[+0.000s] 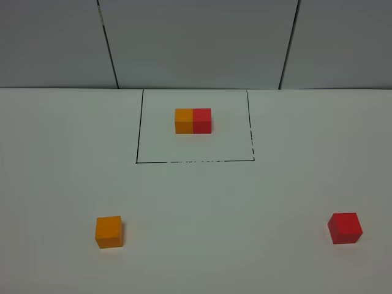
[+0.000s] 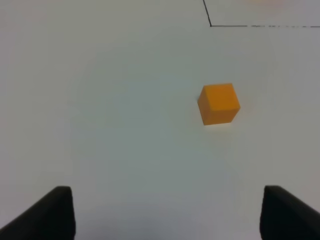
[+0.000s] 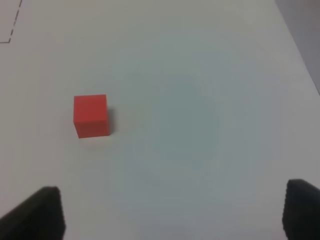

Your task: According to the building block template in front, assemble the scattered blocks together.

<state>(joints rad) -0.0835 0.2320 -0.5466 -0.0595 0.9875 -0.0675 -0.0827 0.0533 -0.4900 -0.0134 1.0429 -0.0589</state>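
One building block template (image 1: pixel 193 120) lies crosswise, orange end left, red right.

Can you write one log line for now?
left gripper open; right gripper open; plain orange cube and plain red cube apart; black-framed orange-red template ahead

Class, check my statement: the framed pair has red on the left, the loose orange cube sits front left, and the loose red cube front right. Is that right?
One slip: the exterior high view shows the framed pair with orange on the left and red on the right. The loose orange cube does sit front left and the loose red cube front right.
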